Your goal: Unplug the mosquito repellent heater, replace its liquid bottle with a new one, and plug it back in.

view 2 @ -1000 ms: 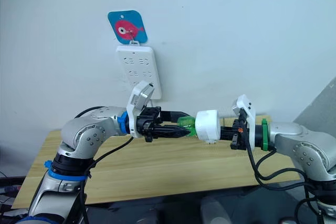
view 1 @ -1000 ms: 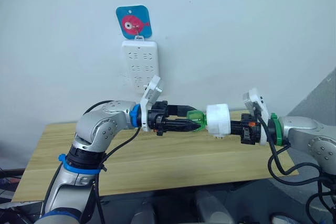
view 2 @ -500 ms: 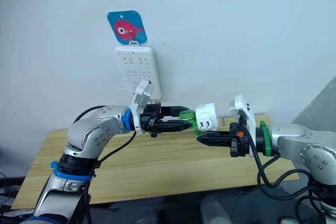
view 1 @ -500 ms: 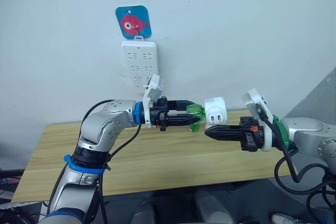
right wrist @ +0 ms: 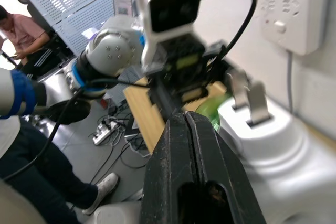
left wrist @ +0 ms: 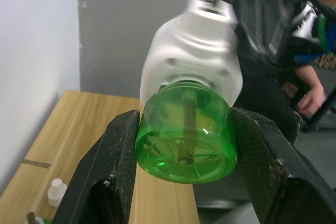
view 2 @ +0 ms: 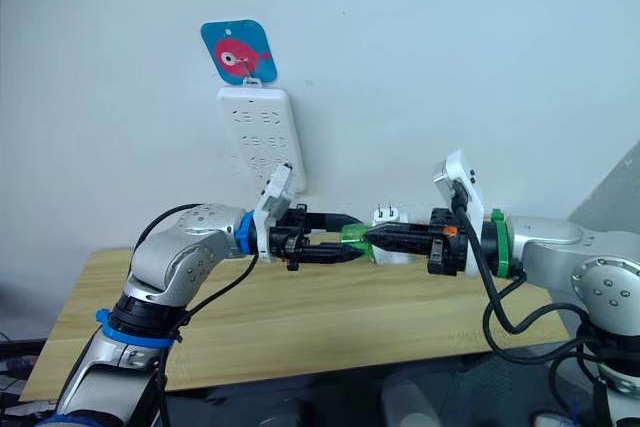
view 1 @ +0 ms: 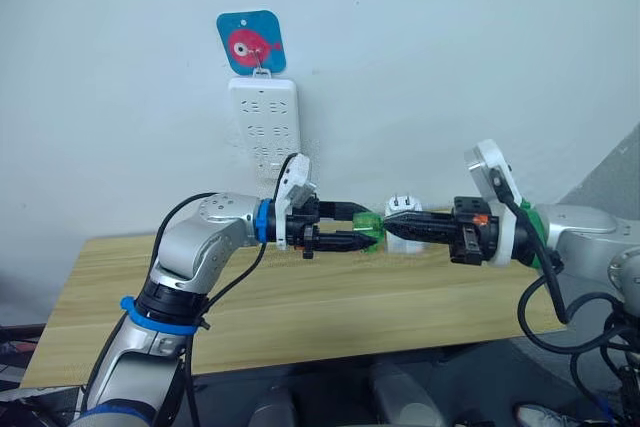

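Note:
The mosquito repellent heater is a small white unit held in the air over the table, its two metal prongs pointing up. A green liquid bottle sits screwed into it. My left gripper is shut on that green bottle. In the right wrist view my right gripper has its fingers pressed together with nothing between them. It lies alongside the heater. In the head views its fingertips reach to the bottle's neck, in front of the heater.
A white power strip hangs on the wall under a blue fish hook. The wooden table lies below both arms, with a small white cap on it. People sit behind the robot.
My right gripper rose level with the heater, fingers shut. The heater turned so its prongs point up. My left gripper kept the bottle.

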`<state>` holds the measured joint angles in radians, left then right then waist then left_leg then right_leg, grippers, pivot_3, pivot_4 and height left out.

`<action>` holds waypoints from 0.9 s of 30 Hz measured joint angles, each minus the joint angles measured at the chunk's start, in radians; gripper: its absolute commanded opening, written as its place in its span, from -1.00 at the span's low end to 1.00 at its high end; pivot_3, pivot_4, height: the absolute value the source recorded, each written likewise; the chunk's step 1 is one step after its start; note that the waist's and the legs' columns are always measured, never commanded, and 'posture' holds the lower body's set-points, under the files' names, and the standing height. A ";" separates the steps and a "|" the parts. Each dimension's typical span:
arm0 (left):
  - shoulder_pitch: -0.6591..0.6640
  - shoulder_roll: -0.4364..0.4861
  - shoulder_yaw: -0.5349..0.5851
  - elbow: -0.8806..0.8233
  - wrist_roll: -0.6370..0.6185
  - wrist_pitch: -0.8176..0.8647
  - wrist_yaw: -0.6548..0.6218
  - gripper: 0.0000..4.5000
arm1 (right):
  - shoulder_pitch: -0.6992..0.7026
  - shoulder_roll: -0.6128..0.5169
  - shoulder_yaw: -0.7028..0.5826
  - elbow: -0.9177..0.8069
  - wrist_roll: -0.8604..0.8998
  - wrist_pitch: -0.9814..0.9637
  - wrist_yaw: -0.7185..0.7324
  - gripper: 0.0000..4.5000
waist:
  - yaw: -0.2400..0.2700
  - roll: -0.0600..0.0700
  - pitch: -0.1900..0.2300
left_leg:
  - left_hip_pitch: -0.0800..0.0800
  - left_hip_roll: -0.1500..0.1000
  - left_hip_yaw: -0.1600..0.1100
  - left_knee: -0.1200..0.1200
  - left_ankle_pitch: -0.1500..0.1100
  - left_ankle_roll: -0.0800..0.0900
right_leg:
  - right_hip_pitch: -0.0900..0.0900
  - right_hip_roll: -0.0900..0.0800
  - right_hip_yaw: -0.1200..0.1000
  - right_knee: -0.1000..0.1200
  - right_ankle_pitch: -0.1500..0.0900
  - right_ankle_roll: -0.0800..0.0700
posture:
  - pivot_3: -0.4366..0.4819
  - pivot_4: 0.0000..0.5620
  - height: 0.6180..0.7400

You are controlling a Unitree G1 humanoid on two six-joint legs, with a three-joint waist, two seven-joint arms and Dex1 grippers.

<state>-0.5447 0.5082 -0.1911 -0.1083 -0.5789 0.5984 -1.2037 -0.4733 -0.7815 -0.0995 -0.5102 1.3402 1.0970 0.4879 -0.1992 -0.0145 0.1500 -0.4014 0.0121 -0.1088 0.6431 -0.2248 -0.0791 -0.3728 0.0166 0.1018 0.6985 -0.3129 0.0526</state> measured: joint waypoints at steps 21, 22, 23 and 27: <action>0.017 0.019 0.001 -0.010 -0.034 0.056 -0.052 0.04 | -0.056 -0.026 -0.014 0.060 -0.014 0.005 0.062 -1.00 | 0.001 0.000 0.000 | 0.000 0.000 0.000 0.000 0.000 0.000 | 0.000 0.000 0.000 0.000 0.000 0.000 | -0.55 -0.77 0.88; 0.017 0.020 0.001 -0.010 -0.034 0.057 -0.052 0.04 | -0.056 -0.026 -0.014 0.058 -0.006 0.007 0.068 -1.00 | 0.001 0.000 0.000 | 0.000 0.000 0.000 0.000 0.000 0.000 | 0.000 0.000 0.000 0.000 0.000 0.000 | -0.55 -0.77 0.88; 0.017 0.022 0.001 -0.011 -0.034 0.057 -0.053 0.04 | -0.055 -0.026 -0.014 0.057 -0.003 0.008 0.074 -1.00 | 0.001 0.000 0.000 | 0.000 0.000 0.000 0.000 0.000 0.000 | 0.000 0.000 0.000 0.000 0.000 0.000 | -0.55 -0.77 0.88; 0.017 0.029 0.001 -0.013 -0.035 0.057 -0.056 0.04 | -0.054 -0.034 0.007 0.054 -0.048 0.007 0.082 -1.00 | 0.001 0.000 0.000 | 0.000 0.000 0.000 0.000 0.000 0.000 | 0.000 0.000 0.000 0.000 0.000 0.000 | -0.55 -0.77 0.88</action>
<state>-0.5275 0.5369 -0.1905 -0.1211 -0.6135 0.6557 -1.2593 -0.5268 -0.8159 -0.0925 -0.4560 1.2918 1.1044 0.5704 -0.1978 -0.0145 0.1500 -0.4014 0.0121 -0.1088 0.6431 -0.2250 -0.0787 -0.3730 0.0166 0.1018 0.6983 -0.3130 0.0526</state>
